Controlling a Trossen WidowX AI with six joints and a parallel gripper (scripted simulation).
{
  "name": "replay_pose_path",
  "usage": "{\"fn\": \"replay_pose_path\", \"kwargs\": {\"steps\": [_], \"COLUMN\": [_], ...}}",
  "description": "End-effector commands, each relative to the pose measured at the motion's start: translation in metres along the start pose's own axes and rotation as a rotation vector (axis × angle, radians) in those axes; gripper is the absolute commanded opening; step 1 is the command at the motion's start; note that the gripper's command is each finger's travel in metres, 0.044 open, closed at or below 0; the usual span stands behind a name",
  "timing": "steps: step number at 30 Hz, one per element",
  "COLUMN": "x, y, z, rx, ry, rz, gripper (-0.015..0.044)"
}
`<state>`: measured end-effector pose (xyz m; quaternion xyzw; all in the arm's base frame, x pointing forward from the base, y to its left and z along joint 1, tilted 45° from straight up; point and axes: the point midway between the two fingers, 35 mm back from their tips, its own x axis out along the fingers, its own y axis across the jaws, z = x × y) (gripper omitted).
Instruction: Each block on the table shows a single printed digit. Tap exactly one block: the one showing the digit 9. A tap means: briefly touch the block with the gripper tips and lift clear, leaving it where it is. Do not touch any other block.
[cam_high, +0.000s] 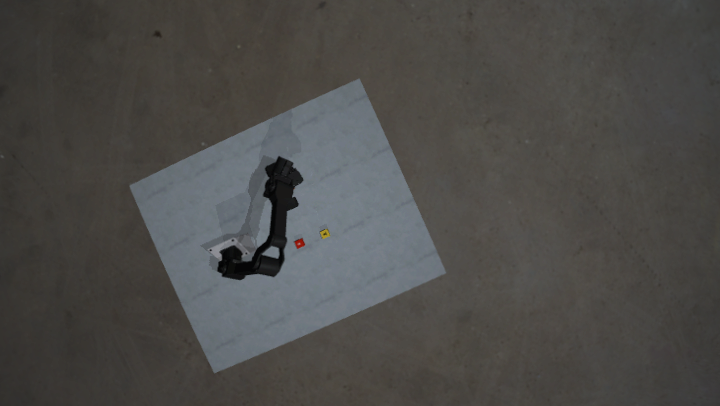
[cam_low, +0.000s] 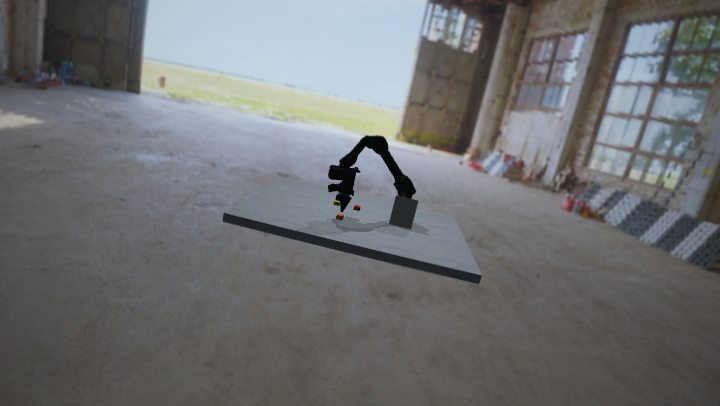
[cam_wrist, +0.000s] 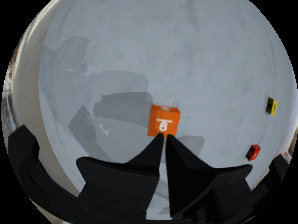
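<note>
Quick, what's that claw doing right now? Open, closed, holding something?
Claw: closed, holding nothing; its tips meet just above the orange block.

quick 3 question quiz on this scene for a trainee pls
1. True or false: the gripper is shut with nothing between its fingers.
2. How many blocks are on the table?
3. In the wrist view, which block lies closest to the gripper? A the red block; B the orange block; C the yellow block.

Key: 1 true; 2 three; 3 B.
</note>
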<state>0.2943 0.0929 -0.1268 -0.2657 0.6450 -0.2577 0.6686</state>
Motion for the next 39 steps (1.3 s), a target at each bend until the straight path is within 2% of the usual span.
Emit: {"fn": "replay_pose_path", "kwargs": {"steps": [1,16,19,24,26,32,38,39], "x": [0.008,0.023,-0.004,-0.008,-0.017,-0.088,-0.090,-0.090], "y": [-0.001,-0.001,-0.001,-0.001,0.006,0.050,0.051,0.051], "z": [-0.001,-0.002,-0.001,-0.002,-0.005,-0.050,-0.052,-0.052], "rx": [-0.007,-0.007,-0.006,-0.007,-0.008,-0.010,-0.009,-0.009], "ry": [0.001,0.001,0.001,0.001,0.001,0.004,0.004,0.004], "rz": [-0.006,-0.007,-0.005,-0.005,-0.001,0.003,0.002,0.002], "gripper": [0.0020,0.0020,0.0020,0.0020,0.0072,0.0230,0.0387,0.0387]}}
